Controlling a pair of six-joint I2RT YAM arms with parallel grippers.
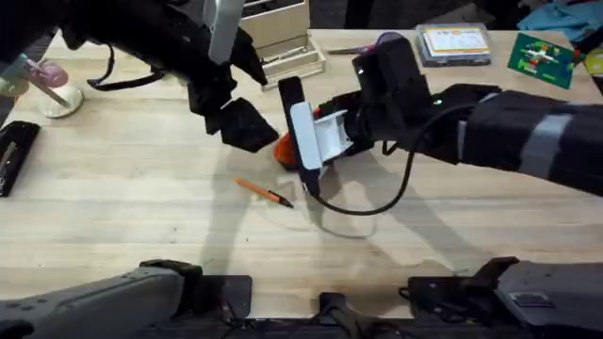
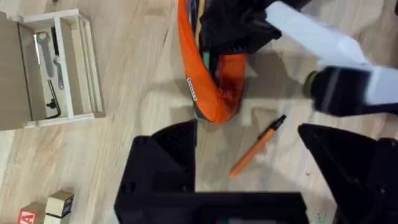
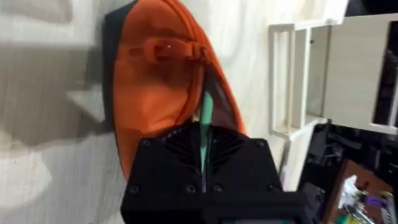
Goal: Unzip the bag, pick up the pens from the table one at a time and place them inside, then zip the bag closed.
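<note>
Pens are what we are loading: the green pen (image 3: 205,115) is pinched in our right gripper (image 3: 204,158), its tip going into the unzipped orange bag (image 3: 163,81) at the table's (image 1: 122,198) centre. Our left gripper (image 2: 249,158) hangs wide and empty above. We count at least three pens, one bag. The orange pen (image 1: 265,192) lies at seven o'clock of the bag; next we must release the green one inside, then fetch it

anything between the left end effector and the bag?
Bare table. In the left wrist view, nothing lies between the open left end effector and the bag; the orange pen lies just to the side, on the table.
</note>
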